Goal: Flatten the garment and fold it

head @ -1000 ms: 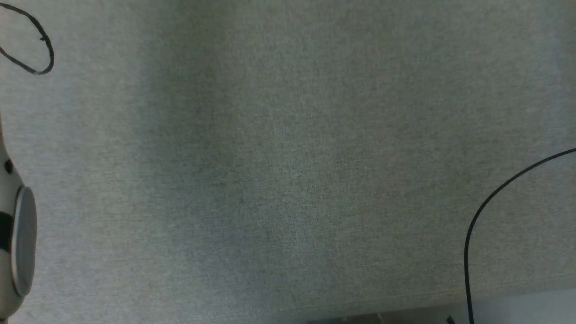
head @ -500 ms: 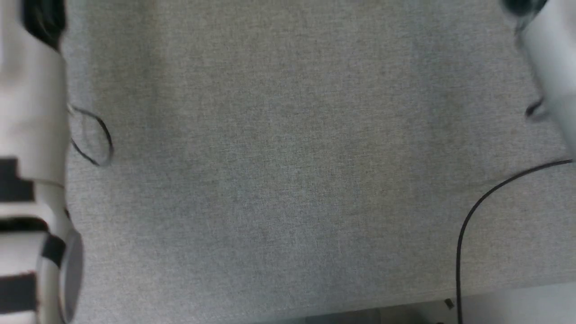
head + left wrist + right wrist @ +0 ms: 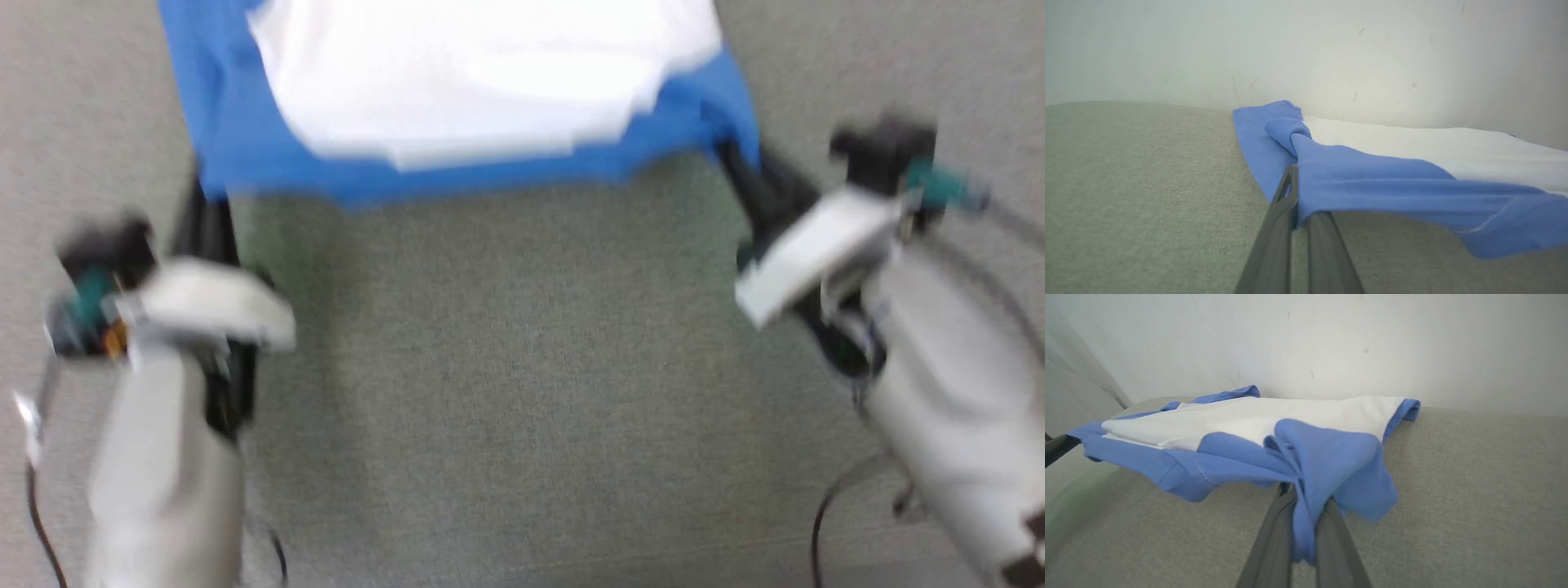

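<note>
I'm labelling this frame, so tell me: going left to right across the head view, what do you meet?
left gripper, shut on a blue edge → white-and-blue shirt → right gripper, shut on the opposite blue edge

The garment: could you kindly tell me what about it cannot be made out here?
Head view: the garment is motion-blurred, and its far part is cut off by the top edge.
Left wrist view: its blue cloth covers one finger of the left pincer; the frame's right edge cuts the garment.
Right wrist view: its blue bunch wraps the right pincer tips.
</note>
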Available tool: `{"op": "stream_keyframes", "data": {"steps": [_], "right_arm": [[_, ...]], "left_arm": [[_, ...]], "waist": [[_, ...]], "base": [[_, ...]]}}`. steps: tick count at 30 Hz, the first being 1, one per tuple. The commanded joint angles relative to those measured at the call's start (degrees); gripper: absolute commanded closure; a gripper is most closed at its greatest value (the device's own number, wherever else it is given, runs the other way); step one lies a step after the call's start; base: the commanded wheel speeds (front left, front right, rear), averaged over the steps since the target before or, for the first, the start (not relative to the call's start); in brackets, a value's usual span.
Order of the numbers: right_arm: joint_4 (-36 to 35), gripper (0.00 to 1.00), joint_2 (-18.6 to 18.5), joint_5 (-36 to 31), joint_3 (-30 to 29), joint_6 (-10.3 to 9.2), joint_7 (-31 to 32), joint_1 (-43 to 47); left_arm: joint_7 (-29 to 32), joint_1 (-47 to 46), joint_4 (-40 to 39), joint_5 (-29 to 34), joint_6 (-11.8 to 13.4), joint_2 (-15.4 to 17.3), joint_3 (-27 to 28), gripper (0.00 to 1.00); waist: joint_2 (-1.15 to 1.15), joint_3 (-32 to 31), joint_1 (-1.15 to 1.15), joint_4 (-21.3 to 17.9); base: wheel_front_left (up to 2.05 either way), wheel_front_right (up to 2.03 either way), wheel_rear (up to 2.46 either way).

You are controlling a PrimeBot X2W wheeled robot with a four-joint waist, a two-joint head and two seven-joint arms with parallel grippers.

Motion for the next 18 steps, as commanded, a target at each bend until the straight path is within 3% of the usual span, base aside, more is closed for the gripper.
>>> {"op": "stream_keyframes", "data": {"steps": [1,8,18], "right_arm": [[-0.19,1.0,-2.66,-0.1,-1.98,-0.86,-0.65,2.62],[-4.4,1.0,-2.15,-1.48,-4.68,-0.86,-0.3,15.71],[-11.87,1.0,-1.67,-7.19,-10.65,-0.86,3.48,32.78]], "left_arm": [[-0.27,3.37,-0.87,0.11,1.58,1.34,2.15,1.0],[0.29,18.57,-8.09,1.37,3.83,-0.16,1.95,1.0],[6.34,38.11,-18.78,1.59,7.16,-3.21,0.23,1.0]], "waist": [[0.0,-6.85,0.02,0.11],[0.0,-13.03,0.02,-0.1],[0.0,-19.01,0.02,0.11]], "base": [[0.0,0.0,0.0],[0.0,0.0,0.0],[0.0,0.0,0.0]]}}
